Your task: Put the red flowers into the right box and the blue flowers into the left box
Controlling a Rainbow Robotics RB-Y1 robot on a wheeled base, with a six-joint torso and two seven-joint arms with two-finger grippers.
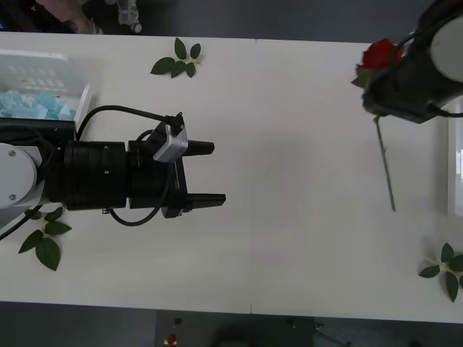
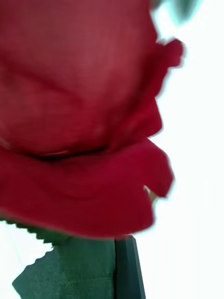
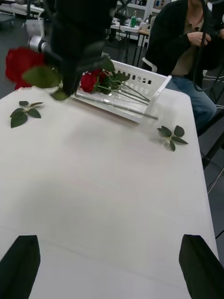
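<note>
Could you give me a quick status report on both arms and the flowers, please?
Left claw open, idle over the table. Right claw carrying red rose beside right box, roses inside. Blue flowers in left box.

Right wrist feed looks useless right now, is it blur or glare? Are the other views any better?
Right wrist view: the red flower sits against the lens, out of focus, with a washed-out white background. Front view: sharp on the left gripper, glare bleaches the right box. Left wrist view: table crisp, right gripper smeared.

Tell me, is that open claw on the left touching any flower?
Apart. In the front view the left gripper hangs open over bare table, with the blue flowers well behind it in the left box.
</note>
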